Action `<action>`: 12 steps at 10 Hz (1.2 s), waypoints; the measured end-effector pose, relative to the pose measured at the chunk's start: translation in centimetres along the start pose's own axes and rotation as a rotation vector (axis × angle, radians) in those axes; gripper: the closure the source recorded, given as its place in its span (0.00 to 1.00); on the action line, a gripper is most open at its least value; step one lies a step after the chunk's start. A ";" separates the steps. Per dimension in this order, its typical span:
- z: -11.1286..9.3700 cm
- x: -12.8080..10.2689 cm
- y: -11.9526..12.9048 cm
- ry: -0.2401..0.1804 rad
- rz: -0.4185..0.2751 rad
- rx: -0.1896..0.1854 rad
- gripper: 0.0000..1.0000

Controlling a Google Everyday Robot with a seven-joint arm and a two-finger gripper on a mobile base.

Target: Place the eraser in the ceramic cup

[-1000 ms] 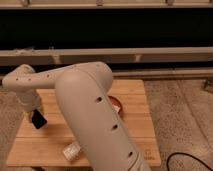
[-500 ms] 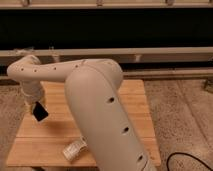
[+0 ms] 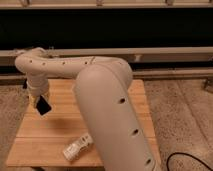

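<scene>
My gripper (image 3: 40, 101) hangs at the end of the arm over the left part of the wooden table (image 3: 55, 130). It is shut and empty, well above the tabletop. The ceramic cup is out of view, either hidden behind my big white arm or outside the frame.
A clear plastic bottle (image 3: 77, 147) lies on its side near the table's front edge. My bulky arm link (image 3: 112, 110) covers the table's middle and right. A dark wall with a pale rail (image 3: 165, 52) runs behind. A black cable (image 3: 187, 160) lies on the floor at right.
The gripper has risen a little with nothing in it and shifted slightly right. The big arm link has swung right and now covers the red-brown bowl seen earlier.
</scene>
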 end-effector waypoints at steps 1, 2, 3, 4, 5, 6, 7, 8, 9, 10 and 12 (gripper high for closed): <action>0.0 -0.1 0.2 -0.009 -0.004 0.002 1.00; -0.8 -0.4 0.0 -0.022 -0.006 0.009 1.00; -1.9 -0.5 -0.6 -0.028 -0.005 0.024 1.00; -3.3 -0.7 -1.0 -0.041 -0.004 0.038 1.00; -5.7 -0.9 -1.7 -0.053 -0.002 0.064 1.00; -7.9 -0.9 -2.5 -0.066 0.001 0.090 1.00; -9.3 -0.9 -3.1 -0.076 0.002 0.110 1.00; -10.9 -0.9 -3.7 -0.086 0.002 0.134 1.00; -12.1 -0.7 -4.1 -0.096 0.000 0.155 1.00; -12.8 -0.5 -4.4 -0.102 -0.002 0.167 1.00; -13.6 0.0 -5.0 -0.109 -0.004 0.180 1.00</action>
